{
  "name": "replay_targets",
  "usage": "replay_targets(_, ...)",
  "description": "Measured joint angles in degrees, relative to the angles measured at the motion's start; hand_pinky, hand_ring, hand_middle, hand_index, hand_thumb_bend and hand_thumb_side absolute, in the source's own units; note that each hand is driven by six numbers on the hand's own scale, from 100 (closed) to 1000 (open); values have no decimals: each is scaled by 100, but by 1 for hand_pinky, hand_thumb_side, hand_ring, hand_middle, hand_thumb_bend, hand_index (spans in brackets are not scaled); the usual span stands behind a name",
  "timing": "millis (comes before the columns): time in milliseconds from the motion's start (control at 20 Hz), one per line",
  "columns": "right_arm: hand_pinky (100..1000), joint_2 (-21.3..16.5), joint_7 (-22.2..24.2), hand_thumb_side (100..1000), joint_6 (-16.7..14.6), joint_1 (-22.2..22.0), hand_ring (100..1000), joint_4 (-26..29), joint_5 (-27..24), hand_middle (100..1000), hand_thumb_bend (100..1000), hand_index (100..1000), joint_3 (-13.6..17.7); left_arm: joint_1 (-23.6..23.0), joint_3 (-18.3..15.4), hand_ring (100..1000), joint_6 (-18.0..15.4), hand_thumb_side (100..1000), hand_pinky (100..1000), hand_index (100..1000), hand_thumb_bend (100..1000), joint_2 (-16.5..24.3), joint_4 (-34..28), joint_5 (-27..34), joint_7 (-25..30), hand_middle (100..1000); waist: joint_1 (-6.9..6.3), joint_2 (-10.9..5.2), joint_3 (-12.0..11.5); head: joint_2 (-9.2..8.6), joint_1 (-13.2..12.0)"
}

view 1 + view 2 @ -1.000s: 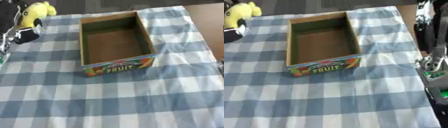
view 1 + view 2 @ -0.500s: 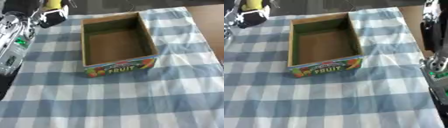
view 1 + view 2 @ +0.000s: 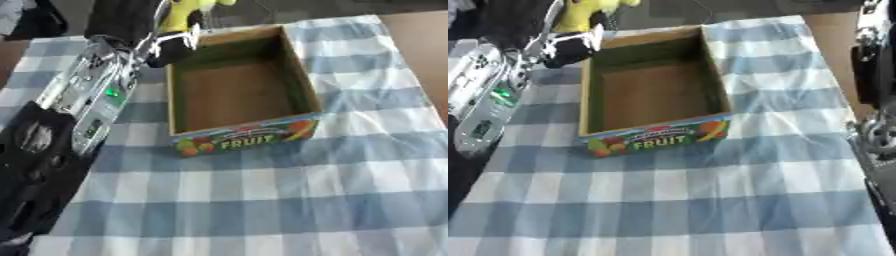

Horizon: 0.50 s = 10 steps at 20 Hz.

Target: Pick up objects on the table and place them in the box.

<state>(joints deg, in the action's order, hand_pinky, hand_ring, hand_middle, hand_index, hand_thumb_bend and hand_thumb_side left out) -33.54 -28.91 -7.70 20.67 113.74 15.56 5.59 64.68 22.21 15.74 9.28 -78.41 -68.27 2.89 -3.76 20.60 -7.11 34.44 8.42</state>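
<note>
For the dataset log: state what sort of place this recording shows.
Probably a staged tabletop set for robot practice, not a real kitchen or shop. A blue-and-white checked cloth covers the table, an empty cardboard box marked FRUIT sits on it, and the left robot hand holds a yellow toy nearby.

A blue-and-white checked cloth (image 3: 262, 200) covers the tabletop. Bare brown tabletop (image 3: 424, 40) shows at the right. Dark floor (image 3: 737, 9) lies beyond.

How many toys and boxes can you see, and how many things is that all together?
Yellow toys: 1, the yellow toy in the left hand
Boxes: 1, the fruit box, nothing inside
Total: 2
</note>
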Motion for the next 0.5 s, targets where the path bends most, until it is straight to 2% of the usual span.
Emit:
replay_targets(300, 763, 6, 13, 943, 13, 4, 729, 0, -5, 774, 100, 911, -3, 12, 157, 452, -279, 327, 423, 405, 100, -232, 209, -270, 87, 377, -1, 32, 24, -35, -4)
replay_targets(500, 763, 9, 17, 944, 15, 8, 728, 0, -6, 774, 100, 910, -5, 12, 299, 472, -579, 315, 452, 419, 100, -326, 384, -484, 208, 392, 0, 52, 42, -37, 41)
